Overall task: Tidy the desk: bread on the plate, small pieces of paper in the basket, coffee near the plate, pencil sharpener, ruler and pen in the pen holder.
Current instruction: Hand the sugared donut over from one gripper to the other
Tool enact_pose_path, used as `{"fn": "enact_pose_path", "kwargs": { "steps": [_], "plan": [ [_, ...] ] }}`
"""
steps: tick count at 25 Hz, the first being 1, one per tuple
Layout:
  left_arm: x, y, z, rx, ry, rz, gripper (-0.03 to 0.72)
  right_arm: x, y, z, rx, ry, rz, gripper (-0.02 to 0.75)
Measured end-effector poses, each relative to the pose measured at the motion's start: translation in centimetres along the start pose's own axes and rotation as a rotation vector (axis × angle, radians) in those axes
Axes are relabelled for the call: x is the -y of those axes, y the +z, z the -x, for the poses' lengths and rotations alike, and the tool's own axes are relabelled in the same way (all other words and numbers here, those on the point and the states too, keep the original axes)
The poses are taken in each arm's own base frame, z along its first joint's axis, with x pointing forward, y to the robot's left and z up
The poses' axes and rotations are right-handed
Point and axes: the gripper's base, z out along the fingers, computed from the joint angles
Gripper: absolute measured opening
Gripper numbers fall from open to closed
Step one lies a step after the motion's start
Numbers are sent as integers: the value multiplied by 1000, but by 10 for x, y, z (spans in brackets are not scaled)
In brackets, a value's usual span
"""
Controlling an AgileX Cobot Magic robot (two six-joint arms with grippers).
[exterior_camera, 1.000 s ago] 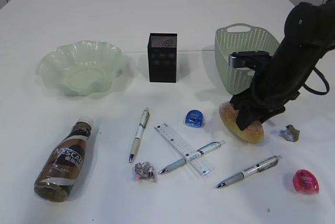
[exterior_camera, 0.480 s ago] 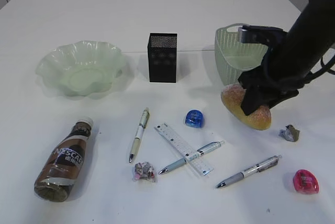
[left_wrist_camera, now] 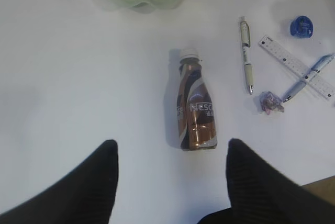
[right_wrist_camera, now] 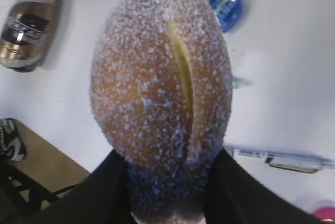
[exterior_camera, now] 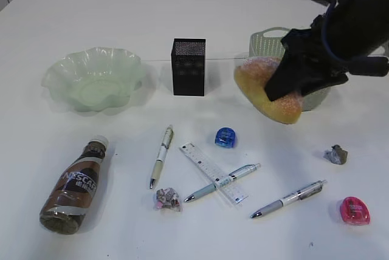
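My right gripper (exterior_camera: pixel 284 87) is shut on the sugary golden bread (exterior_camera: pixel 265 92), held in the air in front of the green basket (exterior_camera: pixel 269 39). The roll (right_wrist_camera: pixel 161 85) fills the right wrist view, pinched at its lower end. The wavy green plate (exterior_camera: pixel 61 65) sits far left, the black mesh pen holder (exterior_camera: pixel 188 67) in the middle. The coffee (exterior_camera: pixel 76 184) lies on its side at front left. My left gripper (left_wrist_camera: pixel 170 146) hangs open over the desk, the bottle (left_wrist_camera: pixel 194 111) just ahead of it. The ruler (exterior_camera: pixel 213 173) lies crossed by a pen (exterior_camera: pixel 222 182).
Two more pens (exterior_camera: pixel 161 155) (exterior_camera: pixel 289 199) lie at the front. A blue sharpener (exterior_camera: pixel 225 137) and a pink one (exterior_camera: pixel 355 210) rest on the desk. Crumpled paper bits lie at front centre (exterior_camera: pixel 167 199) and at the right (exterior_camera: pixel 336 154).
My right gripper has lifted the bread off the desk and carried it up and slightly left, to the front of the basket. Everything else has stayed still.
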Motion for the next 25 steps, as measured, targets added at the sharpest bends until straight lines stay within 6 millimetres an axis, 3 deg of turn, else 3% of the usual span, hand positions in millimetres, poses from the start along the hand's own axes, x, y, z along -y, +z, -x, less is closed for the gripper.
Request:
{"fn": "enact_pose_path", "kwargs": {
  "steps": [11,17,25],
  "plan": [
    [1,0,0,5,-3,-9,454,-27,-8,9,141,-170,270,296],
    [5,-7,11,172,9,-43,454,-42,-15,15,252,-244,417,296],
    [17,-7,17,256,62,-172,453,-50,-20,21,334,-243,506,296]
  ]
}}
